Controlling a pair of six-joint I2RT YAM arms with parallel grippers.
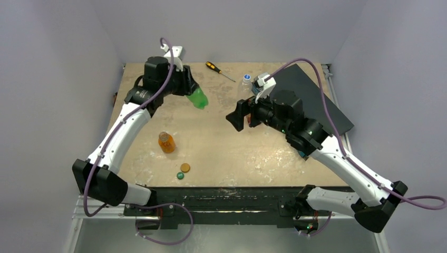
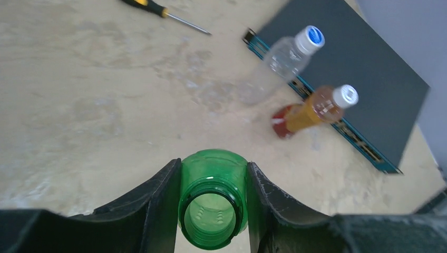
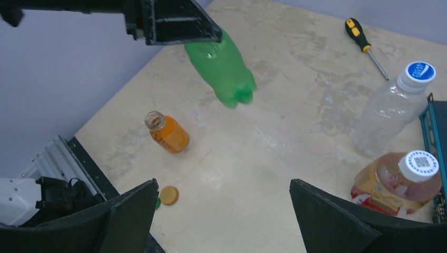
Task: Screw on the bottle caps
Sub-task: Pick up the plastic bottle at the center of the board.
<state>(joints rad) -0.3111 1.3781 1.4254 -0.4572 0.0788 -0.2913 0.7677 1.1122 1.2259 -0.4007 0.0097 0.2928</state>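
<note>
Beige table (image 1: 253,153) carries the orange cap (image 1: 185,168) and the dark green cap (image 1: 181,176) near its front edge. Left gripper (image 2: 213,166) clamps the green bottle (image 1: 199,98), lifted and tilted, neck bare. Right gripper (image 1: 238,117) hangs empty, jaws wide apart. It should probably take the green bottle by its lower end from the left gripper.

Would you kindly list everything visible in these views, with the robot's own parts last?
green bottle: one, green, uncapped, in left hand
orange bottle: one, orange, uncapped, standing left-centre
clear bottle: one, clear, blue-white cap, by dark board
amber bottle: one, amber, white-capped, beside the clear one
orange cap: one, orange, near front edge
green cap: one, dark green, beside it
screwdriver: one, black-orange, far edge
dark board: one, far right
left hand: shut on green bottle
right hand: open, empty
</note>
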